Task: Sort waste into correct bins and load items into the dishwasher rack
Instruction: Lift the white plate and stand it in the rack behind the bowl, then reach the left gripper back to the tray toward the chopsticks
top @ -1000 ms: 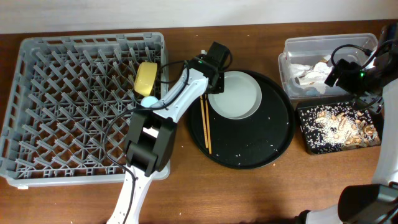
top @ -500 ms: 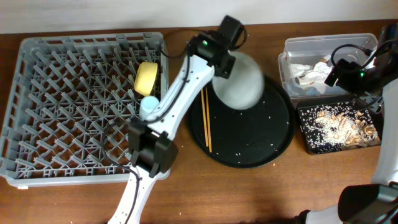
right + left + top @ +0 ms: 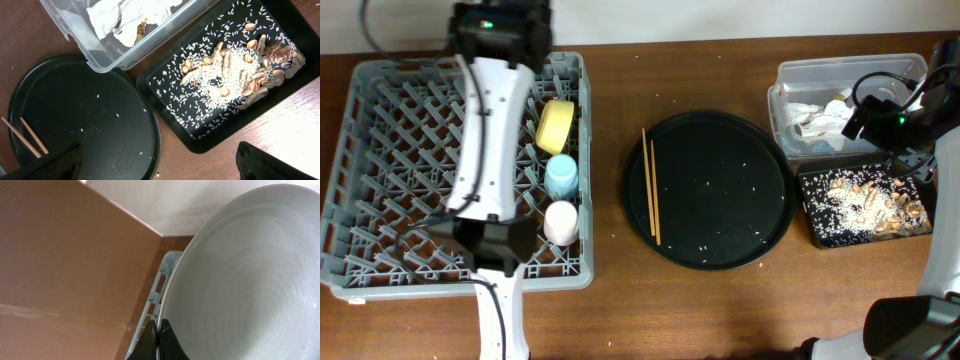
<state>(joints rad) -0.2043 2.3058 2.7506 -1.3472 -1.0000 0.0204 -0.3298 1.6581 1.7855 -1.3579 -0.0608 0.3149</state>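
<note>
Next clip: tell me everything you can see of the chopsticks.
The chopsticks are two thin, pale wooden sticks lying flat, side by side and almost parallel, on the round black tray, along its side nearest the dishwasher rack. Their far ends reach the tray's rim. Nothing grips them. The right wrist view shows only their ends.

Left pincer (image 3: 158,330) clamped, right pincer (image 3: 157,165) spread wide
</note>
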